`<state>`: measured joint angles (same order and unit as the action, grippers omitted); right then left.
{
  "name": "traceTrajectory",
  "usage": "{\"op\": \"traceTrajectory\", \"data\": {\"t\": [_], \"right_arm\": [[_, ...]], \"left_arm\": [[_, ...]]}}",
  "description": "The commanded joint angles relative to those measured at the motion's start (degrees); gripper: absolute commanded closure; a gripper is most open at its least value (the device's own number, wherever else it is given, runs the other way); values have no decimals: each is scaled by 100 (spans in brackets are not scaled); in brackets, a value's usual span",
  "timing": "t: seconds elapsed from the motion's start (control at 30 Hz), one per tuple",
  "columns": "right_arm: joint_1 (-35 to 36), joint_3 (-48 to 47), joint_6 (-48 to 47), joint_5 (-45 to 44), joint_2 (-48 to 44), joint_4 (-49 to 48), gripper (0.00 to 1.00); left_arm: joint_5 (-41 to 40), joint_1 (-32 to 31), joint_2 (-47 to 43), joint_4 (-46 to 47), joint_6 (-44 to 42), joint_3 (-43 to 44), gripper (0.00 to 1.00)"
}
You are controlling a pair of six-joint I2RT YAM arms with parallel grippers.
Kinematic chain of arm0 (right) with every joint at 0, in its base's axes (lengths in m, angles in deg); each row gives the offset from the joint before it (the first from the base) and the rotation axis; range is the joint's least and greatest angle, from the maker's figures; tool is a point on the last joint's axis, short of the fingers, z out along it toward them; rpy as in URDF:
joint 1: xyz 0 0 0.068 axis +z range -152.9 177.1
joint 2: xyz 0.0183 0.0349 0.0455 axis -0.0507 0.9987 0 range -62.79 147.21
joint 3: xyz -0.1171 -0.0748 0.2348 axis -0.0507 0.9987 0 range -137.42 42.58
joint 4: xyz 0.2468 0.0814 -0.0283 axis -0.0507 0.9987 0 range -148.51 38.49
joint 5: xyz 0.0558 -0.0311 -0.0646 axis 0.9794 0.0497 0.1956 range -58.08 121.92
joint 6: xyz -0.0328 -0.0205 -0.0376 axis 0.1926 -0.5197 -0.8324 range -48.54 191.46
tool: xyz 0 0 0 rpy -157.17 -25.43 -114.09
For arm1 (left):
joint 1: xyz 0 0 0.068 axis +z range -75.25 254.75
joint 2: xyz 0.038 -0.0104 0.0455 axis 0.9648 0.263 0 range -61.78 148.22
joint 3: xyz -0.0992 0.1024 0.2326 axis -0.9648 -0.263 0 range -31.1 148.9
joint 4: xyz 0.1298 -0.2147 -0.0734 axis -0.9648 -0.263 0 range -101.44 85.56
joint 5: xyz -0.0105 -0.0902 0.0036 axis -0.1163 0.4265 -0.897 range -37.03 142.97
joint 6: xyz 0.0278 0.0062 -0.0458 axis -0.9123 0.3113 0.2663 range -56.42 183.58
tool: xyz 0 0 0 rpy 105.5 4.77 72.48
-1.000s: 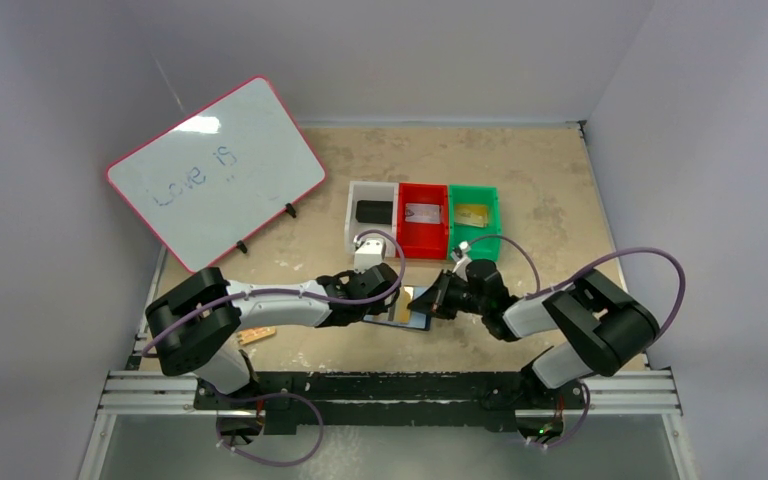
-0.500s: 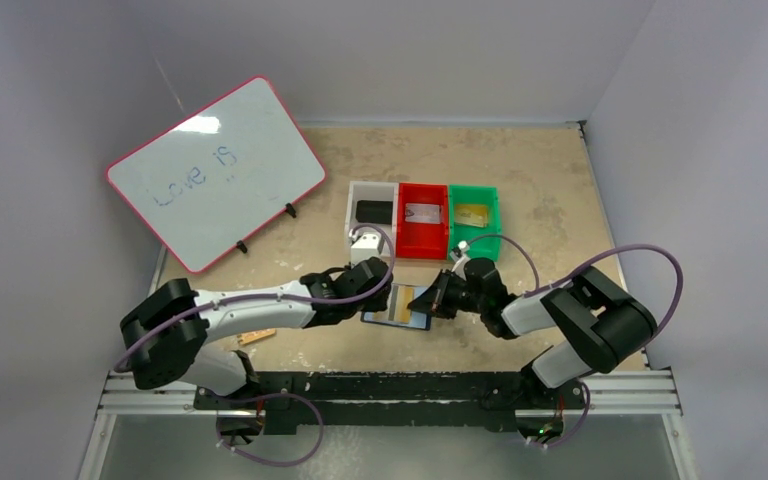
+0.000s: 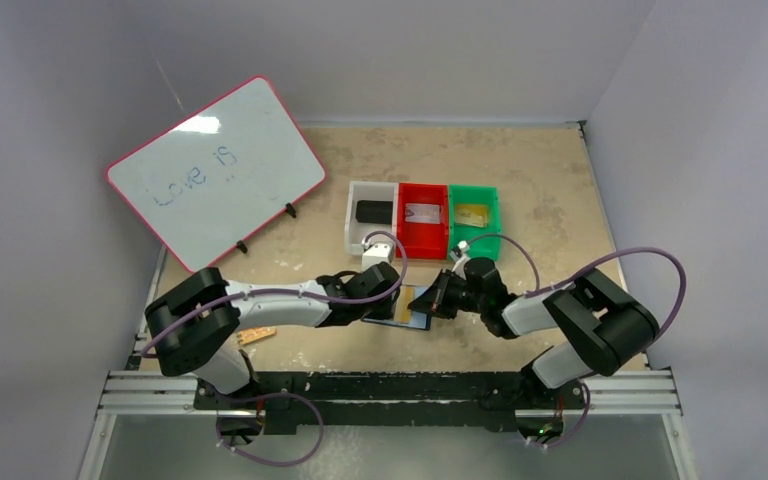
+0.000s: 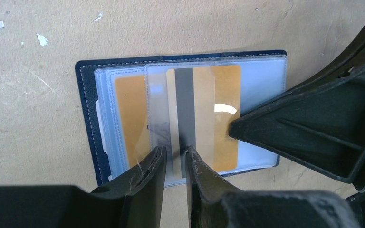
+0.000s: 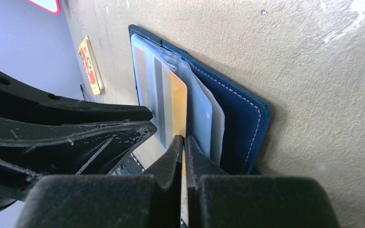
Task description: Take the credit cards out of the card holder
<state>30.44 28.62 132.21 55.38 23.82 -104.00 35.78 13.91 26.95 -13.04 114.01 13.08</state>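
Observation:
The card holder [image 3: 407,306] lies open on the table between both grippers. In the left wrist view it is navy [image 4: 86,95], with clear sleeves and a gold credit card [image 4: 225,95] that has a grey stripe. My left gripper [image 4: 176,156] is over the holder's near edge, its jaws a narrow gap apart above the sleeve and card, gripping nothing that I can see. My right gripper [image 5: 184,142] is shut on the gold card's edge [image 5: 178,102] at the holder's [image 5: 247,118] open side. It shows as a black finger [image 4: 313,123] in the left wrist view.
White [image 3: 372,215], red [image 3: 422,220] and green [image 3: 473,218] bins stand just behind the holder, each with a card in it. A pink-rimmed whiteboard [image 3: 215,170] leans at the back left. An orange pad [image 3: 256,336] lies at the front left.
My left arm has moved only a little and is still at the holder. My right gripper has stayed on the card.

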Motion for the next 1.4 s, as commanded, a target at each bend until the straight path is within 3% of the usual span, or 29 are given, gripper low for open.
{"op": "traceTrajectory", "data": {"t": [0.0, 0.33, 0.47, 0.57, 0.73, 1.07, 1.37], "right_arm": [[-21, -152, -203, -259, -250, 425, 100], [-29, -134, -195, -385, -620, 620, 100], [-28, -215, -161, -198, -349, 330, 94], [-29, -142, -28, -100, -178, -148, 79], [-27, 23, 231, -42, -38, -694, 75], [-28, 13, 361, 170, 362, -1193, 89], [-27, 185, 416, -43, 69, -1050, 100]], "left_arm": [[-347, -13, 109, -357, 76, -120, 79], [-278, -10, 163, -315, -23, -145, 86], [-211, -37, 213, -291, -54, -109, 90], [-205, -46, 238, -312, -58, -81, 93], [-214, -66, 249, -335, -52, -79, 96], [-263, -64, 262, -364, -79, -51, 98], [-545, -68, 110, -605, -115, -41, 100]]}}
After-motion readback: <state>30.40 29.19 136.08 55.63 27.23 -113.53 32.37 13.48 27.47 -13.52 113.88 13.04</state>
